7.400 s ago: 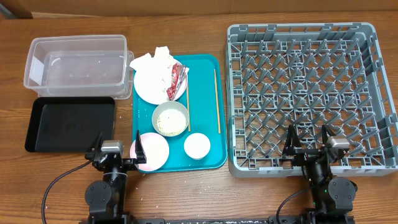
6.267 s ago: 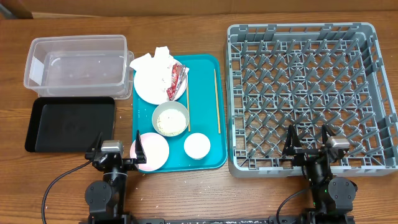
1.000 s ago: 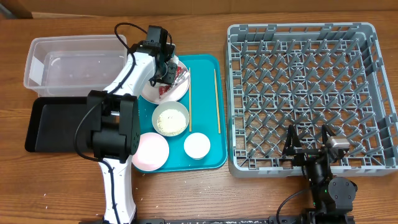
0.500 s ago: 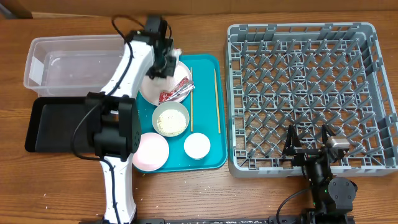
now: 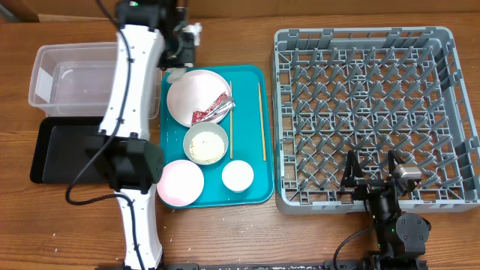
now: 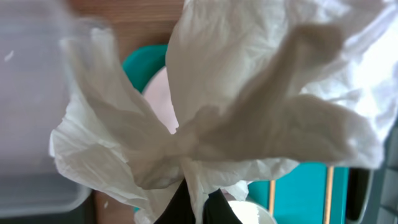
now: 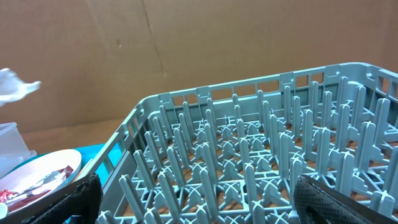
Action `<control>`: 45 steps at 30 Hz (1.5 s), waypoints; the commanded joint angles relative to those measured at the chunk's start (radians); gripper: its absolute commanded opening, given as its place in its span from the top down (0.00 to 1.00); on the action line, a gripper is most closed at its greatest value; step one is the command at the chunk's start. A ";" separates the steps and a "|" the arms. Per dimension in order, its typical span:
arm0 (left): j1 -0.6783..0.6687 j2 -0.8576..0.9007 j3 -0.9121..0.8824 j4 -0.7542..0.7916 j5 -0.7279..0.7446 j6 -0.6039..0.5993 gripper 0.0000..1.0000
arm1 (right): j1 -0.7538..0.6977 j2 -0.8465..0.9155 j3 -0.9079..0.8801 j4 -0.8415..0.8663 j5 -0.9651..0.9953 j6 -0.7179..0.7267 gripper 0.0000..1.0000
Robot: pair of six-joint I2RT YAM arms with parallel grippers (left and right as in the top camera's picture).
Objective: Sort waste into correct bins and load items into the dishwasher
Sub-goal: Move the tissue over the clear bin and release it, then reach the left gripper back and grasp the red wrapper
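My left gripper (image 5: 185, 43) is shut on a crumpled white paper napkin (image 5: 194, 30) and holds it up above the far left corner of the teal tray, beside the clear tub (image 5: 90, 79). In the left wrist view the napkin (image 6: 249, 106) fills the frame, pinched between the dark fingertips (image 6: 181, 208). The large white plate (image 5: 196, 96) carries the red wrapper (image 5: 211, 111). Below it sit the bowl (image 5: 205, 144) of rice-like grains, the pink plate (image 5: 180, 182) and the cup (image 5: 238, 175). Two chopsticks (image 5: 262, 120) lie on the tray. My right gripper (image 5: 373, 180) rests open at the grey dish rack's (image 5: 371, 112) near edge.
The black tray (image 5: 75, 150) lies in front of the clear tub at the left. The teal tray (image 5: 251, 82) sits between the bins and the rack. In the right wrist view the rack's upright pegs (image 7: 261, 162) stand just beyond my open fingers (image 7: 81, 199).
My left gripper closed on the napkin on the white plate and lifted it up and back, toward the tub. The red wrapper slid down the plate. The right arm stayed still.
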 commanded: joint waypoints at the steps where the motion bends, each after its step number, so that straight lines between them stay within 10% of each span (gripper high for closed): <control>1: 0.098 -0.023 0.014 -0.034 -0.037 -0.097 0.96 | 0.006 -0.010 -0.011 0.005 -0.002 -0.003 0.00; 13: 0.243 -0.023 -0.212 0.100 -0.042 -0.093 0.85 | 0.006 -0.010 -0.011 0.005 -0.002 -0.003 0.00; 19: 0.259 -0.024 -0.249 0.123 -0.042 -0.080 0.05 | 0.006 -0.010 -0.011 0.005 -0.001 -0.003 0.00; 32: 0.132 -0.055 0.019 -0.055 0.163 0.271 0.04 | 0.006 -0.010 -0.011 0.005 -0.001 -0.003 0.00; 45: -0.097 -0.020 -0.301 0.123 0.168 0.581 0.00 | 0.006 -0.010 -0.011 0.005 -0.001 -0.003 0.00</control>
